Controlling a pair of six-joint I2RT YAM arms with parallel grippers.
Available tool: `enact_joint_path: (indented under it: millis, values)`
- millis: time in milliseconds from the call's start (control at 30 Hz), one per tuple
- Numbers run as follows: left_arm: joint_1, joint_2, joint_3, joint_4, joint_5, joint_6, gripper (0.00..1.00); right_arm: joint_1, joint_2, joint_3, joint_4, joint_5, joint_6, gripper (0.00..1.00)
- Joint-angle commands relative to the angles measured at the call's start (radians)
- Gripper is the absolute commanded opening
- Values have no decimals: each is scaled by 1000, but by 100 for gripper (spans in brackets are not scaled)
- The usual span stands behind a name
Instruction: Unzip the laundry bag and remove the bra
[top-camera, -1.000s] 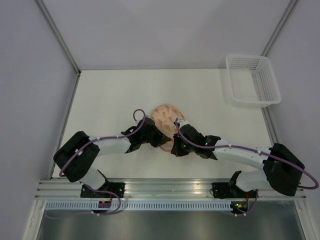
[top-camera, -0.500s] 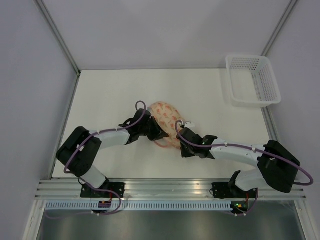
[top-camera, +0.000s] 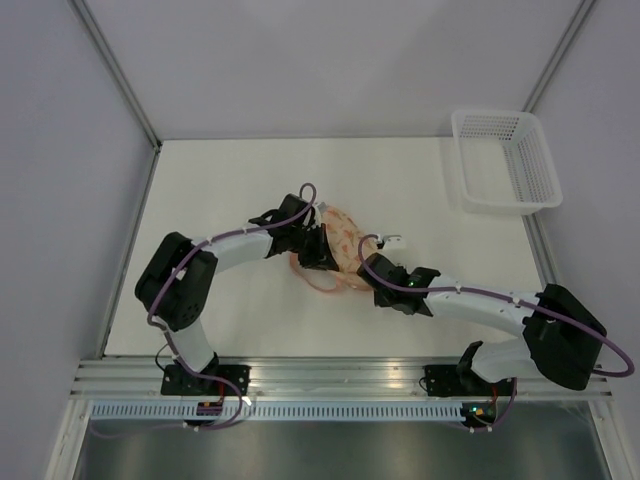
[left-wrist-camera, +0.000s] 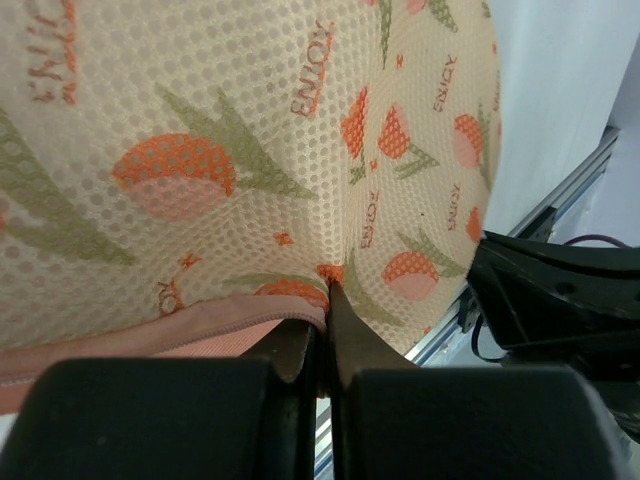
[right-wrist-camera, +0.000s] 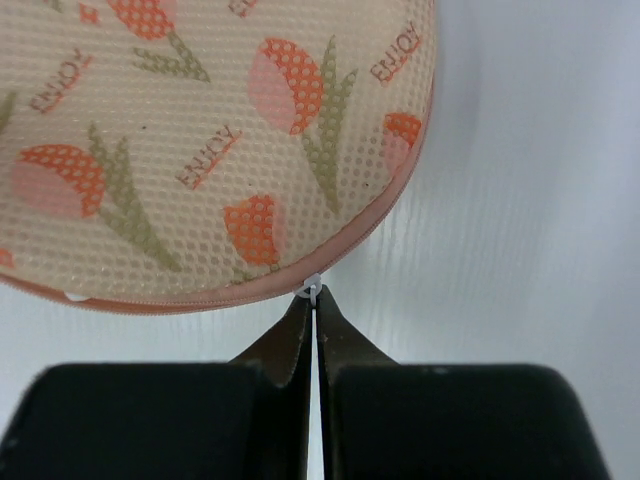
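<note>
The left hand (left-wrist-camera: 327, 292) has its two dark fingers pressed together, pinching a small fold of the laundry bag (left-wrist-camera: 250, 130) just above the pink zipper rim (left-wrist-camera: 190, 328). From the left wrist, the fabric fills more than half the view. It is a fine peach-cream mesh of tiny round holes, printed with orange-red tulip heads on olive stems and small orange lettering. The rim below it is a smooth, dull pink band that runs off to the left.

The right hand (right-wrist-camera: 313, 297) is also pressed together. Its tapered black fingertips meet on a small white zipper pull (right-wrist-camera: 313, 290), which sits on the pink rim at the bag's lower edge. Above the pull, the bag's domed side swells up and to the left in the same dotted mesh and tulip print, and its outline curves round on the right. A smooth white surface lies beyond it.

From above, the bag (top-camera: 345, 237) lies near the middle of the white bench (top-camera: 220, 190), between the two hands. The left hand (top-camera: 318, 252) holds its left side and the right hand (top-camera: 366, 268) is at its near right edge, so only a narrow patterned strip shows between them. A curve of pink rim shows just on the near side of the bag.

Well apart, at the far right corner of the bench, stands a white plastic basket (top-camera: 545, 165), rectangular with open lattice walls.
</note>
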Motion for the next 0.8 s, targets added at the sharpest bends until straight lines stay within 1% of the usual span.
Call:
enact_joint_path:
  millis: [0, 67, 200, 233, 267, 300, 333, 367, 433, 467, 533, 567, 600, 633, 667, 700, 733, 767]
  values:
    - [4, 61, 105, -126, 49, 163, 2, -8, -73, 10, -63, 82, 8, 0]
    - [4, 107, 145, -132, 67, 183, 2, -6, -86, 12, -66, 72, -5, 0]
    - [5, 186, 278, -161, 121, 250, 2, -8, -115, 7, -65, 41, -21, 0]
    - [5, 199, 333, -162, 126, 257, 4, -8, -127, 4, -62, 32, -23, 0]
    - [5, 220, 359, -168, 127, 254, 8, -8, -135, -4, -56, 20, -29, 0]
    - [5, 226, 385, -166, 132, 244, 23, -6, -144, -7, -48, 7, -29, 0]
    - [5, 233, 428, -163, 132, 235, 35, -6, -147, -10, -43, 0, -28, 0]
    - [5, 236, 445, -160, 126, 208, 51, -8, -149, -14, -39, -5, -29, 0]
    - [5, 210, 458, -160, 81, 172, 56, -6, -147, -15, -26, -25, -26, 0]
    - [4, 190, 444, -154, 23, 137, 59, -8, -147, -13, -22, -34, -26, 0]
    - [2, 96, 357, -132, -52, 80, 62, -8, -138, -13, 3, -57, -28, 0]
    - [2, 64, 317, -126, -121, 24, 64, -6, -136, -15, 16, -66, -31, 0]
    - [2, -18, 230, -122, -156, -10, 66, -8, -127, -15, 39, -76, -38, 0]
    - [2, -54, 182, -114, -182, -42, 67, -8, -123, -13, 53, -108, -46, 0]
    - [-1, -98, 131, -102, -207, -111, 70, -8, -117, -15, 73, -125, -52, 0]
    - [-3, -132, 31, -61, -210, -145, 70, -8, -104, -16, 116, -151, -67, 0]
    - [-15, -201, -17, -30, -207, -179, 71, -6, -101, -19, 144, -210, -75, 0]
    - [-24, -229, -63, -2, -198, -250, 73, -8, -95, -28, 173, -247, -81, 0]
